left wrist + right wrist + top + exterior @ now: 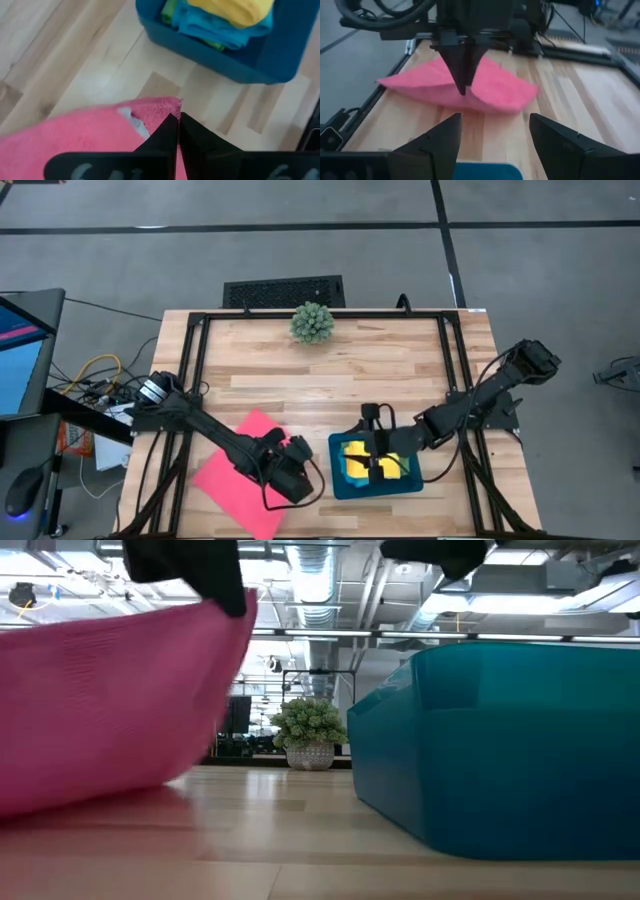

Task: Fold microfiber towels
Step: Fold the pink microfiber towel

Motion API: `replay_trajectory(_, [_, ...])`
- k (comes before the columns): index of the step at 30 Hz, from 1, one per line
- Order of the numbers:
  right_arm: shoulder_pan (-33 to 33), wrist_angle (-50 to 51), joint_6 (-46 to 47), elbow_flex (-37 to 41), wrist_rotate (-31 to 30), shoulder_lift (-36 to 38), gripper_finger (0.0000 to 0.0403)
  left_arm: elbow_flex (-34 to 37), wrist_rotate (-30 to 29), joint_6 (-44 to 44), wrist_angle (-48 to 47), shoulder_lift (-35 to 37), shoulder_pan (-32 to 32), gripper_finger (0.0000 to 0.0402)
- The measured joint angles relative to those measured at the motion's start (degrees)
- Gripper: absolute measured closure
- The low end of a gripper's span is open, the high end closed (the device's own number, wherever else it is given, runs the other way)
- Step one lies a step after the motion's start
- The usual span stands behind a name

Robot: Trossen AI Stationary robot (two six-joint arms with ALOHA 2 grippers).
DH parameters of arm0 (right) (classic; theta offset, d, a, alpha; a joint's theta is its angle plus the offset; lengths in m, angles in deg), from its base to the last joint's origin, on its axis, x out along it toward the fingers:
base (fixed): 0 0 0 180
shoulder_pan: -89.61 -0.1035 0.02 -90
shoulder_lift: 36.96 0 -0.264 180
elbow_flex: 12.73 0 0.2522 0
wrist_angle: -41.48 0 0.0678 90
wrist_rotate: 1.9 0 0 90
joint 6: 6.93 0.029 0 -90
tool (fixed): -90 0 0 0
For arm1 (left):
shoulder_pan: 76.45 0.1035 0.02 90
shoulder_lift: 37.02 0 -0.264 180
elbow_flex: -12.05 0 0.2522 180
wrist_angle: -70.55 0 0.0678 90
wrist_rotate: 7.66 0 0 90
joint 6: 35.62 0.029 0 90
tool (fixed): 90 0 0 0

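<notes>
Pink towel pinched & lifted at one corner, L side of surface.
L hand clamped on that corner; R hand w/ fingers apart over teal tray holding yellow towel atop blue one.
</notes>
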Motion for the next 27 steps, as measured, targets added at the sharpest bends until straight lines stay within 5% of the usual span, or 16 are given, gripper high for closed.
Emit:
replay_trajectory(9, [2.61,-6.96,-7.18,0.15,5.86,-2.53,0.0143,-1.24,0.15,1.76,0.63,0.00,0.17,0.0397])
replay_trajectory(16, [4.11,-16.36,-11.35,-1.47,10.43,-11.96,0.0143,-1.59,0.06,1.54,2.17,0.00,-0.23,0.0397])
replay_trajectory(27, [6.61,-16.21,-16.87,-8.15,13.88,-20.89,0.0143,-1.61,1.35,2.66,3.60,0.00,-0.23,0.0397])
